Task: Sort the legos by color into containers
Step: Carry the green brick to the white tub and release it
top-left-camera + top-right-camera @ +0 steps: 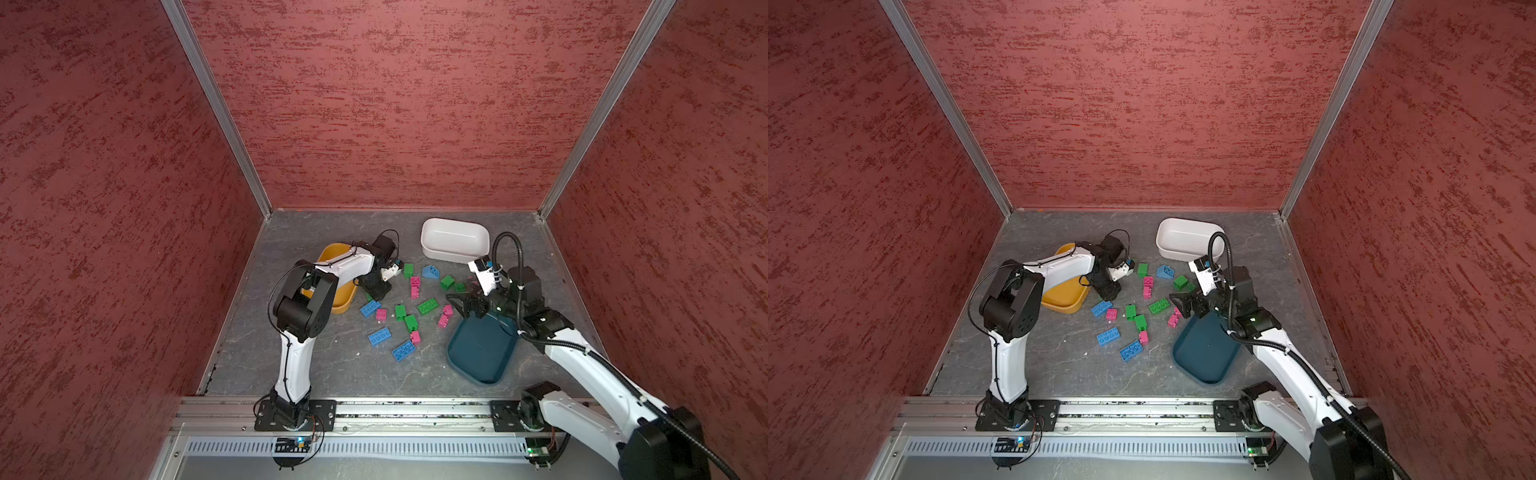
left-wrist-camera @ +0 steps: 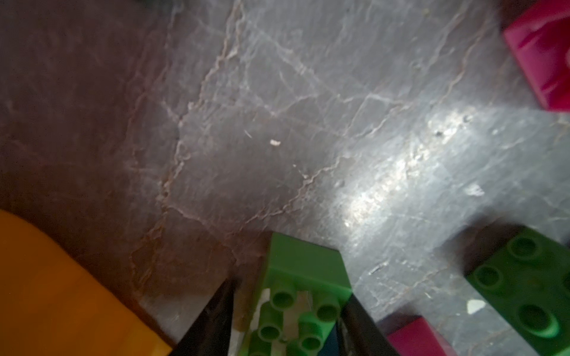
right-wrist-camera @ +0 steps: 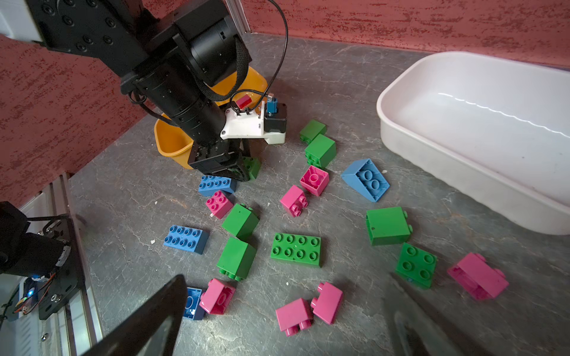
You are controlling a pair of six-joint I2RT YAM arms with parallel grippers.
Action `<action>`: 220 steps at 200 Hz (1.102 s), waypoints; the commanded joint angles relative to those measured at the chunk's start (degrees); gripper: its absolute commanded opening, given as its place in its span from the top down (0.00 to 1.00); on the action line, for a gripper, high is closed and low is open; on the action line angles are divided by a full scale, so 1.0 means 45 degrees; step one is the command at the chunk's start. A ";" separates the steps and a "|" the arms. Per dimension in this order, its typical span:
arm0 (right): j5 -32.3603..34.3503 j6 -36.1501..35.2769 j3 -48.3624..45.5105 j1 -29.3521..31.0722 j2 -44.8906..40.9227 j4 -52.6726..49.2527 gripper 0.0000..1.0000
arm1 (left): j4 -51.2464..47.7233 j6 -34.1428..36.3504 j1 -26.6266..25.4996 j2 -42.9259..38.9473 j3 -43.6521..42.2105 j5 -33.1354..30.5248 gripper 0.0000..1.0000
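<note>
Grey tabletop point(image 1: 332, 374), left arm point(image 1: 345, 264) bent down, jaws astride green brick point(image 2: 305, 271), grip unclear, right arm point(image 1: 602, 378) hovering, jaws open, empty

arms point(image 1: 296, 357): white shells | joints point(image 1: 305, 299): black | hose point(image 1: 519, 257): black, corrugated

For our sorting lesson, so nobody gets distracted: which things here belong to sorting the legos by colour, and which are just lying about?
Belong to the job: green bricks, pink bricks, blue bricks, yellow bin, white bin, teal bin.

Just lying about: white crumbs on the grey tabletop; metal rail along the front; red walls.
</note>
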 commanded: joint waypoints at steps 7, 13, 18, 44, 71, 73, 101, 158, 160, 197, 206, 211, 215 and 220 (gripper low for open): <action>-0.0091 -0.0171 -0.0103 0.0116 -0.0170 0.0017 0.01 | -0.0213 0.0050 0.0046 0.0256 0.0228 0.0124 0.66; -0.0069 -0.0154 -0.0118 0.0107 -0.0170 0.0018 0.01 | -0.0190 0.0040 0.0037 0.0214 0.0245 0.0167 0.70; -0.0074 -0.0171 -0.0105 0.0109 -0.0161 0.0022 0.01 | -0.0195 0.0011 0.0054 0.0162 0.0295 0.0251 0.71; 0.0110 -0.0193 -0.0088 0.0115 -0.0242 -0.0001 0.01 | -0.0276 -0.0403 0.0037 -0.0132 0.0647 0.0713 0.73; 0.0688 -0.0051 -0.0016 0.0106 -0.0424 -0.0016 0.01 | -0.0597 -0.1114 -0.0064 -0.0582 0.1425 0.1121 0.72; 0.0737 -0.0026 -0.0008 0.0114 -0.0424 -0.0005 0.01 | -0.0662 -0.1162 -0.0091 -0.0595 0.1502 0.1125 0.72; 0.1537 0.0171 0.0132 0.0078 -0.0444 -0.0104 0.01 | -0.1195 -0.1890 -0.0369 -0.0797 0.2676 0.1307 0.69; 0.2627 0.0675 0.0468 -0.0098 -0.0254 0.0115 0.01 | -0.0134 -0.3750 -0.0798 0.0240 0.5722 0.2510 0.69; 0.2672 0.0698 0.0489 -0.0098 -0.0240 0.0115 0.01 | -0.0090 -0.3822 -0.0792 0.0314 0.5887 0.2557 0.69; 0.3440 0.0645 0.0928 -0.0288 -0.0131 -0.0156 0.01 | 0.1971 -0.5067 -0.0822 0.1720 0.7343 0.3287 0.70; 0.3673 0.0645 0.1036 -0.0365 -0.0122 -0.0250 0.01 | 0.2434 -0.5298 -0.0822 0.2121 0.7678 0.3401 0.70; 0.3781 0.0647 0.1105 -0.0422 -0.0112 -0.0291 0.01 | 0.2726 -0.5417 -0.0838 0.2322 0.7832 0.3434 0.70; 0.3853 0.0620 0.1159 -0.0456 -0.0112 -0.0336 0.01 | 0.2967 -0.5521 -0.0842 0.2488 0.7921 0.3462 0.70; 0.3936 0.0627 0.1217 -0.0513 -0.0091 -0.0381 0.01 | 0.3247 -0.5624 -0.0837 0.2672 0.8055 0.3512 0.71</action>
